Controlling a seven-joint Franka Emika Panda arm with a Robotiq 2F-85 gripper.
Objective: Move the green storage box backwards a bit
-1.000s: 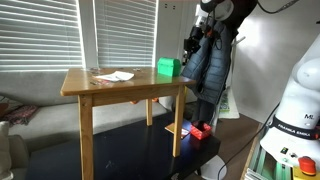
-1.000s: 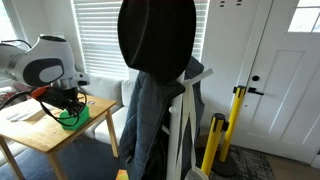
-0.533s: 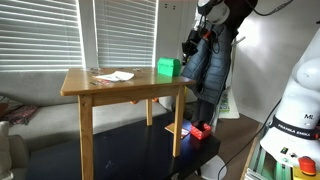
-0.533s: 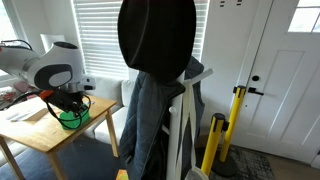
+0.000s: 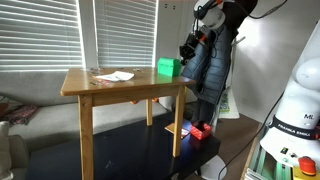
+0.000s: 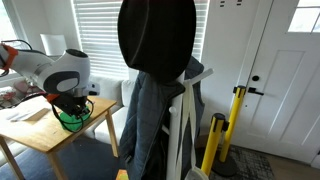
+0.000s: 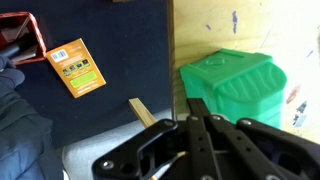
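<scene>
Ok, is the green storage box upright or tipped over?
Upright: in an exterior view the green storage box sits flat on the wooden table, sides vertical, and the wrist view looks down onto its top.

Domestic premises, entrance or living area. In an exterior view, a white panelled door (image 6: pixel 275 90) with glazed top panes and a lock stands at 3 o'clock. A coat stand (image 6: pixel 183 125) at centre carries jackets and a black hat (image 6: pixel 155 35). Slatted window blinds (image 5: pixel 40 35) hang at 10 o'clock, and a grey upholstered sofa (image 5: pixel 15 112) sits at 8 o'clock beside a wooden table (image 5: pixel 120 88).
</scene>
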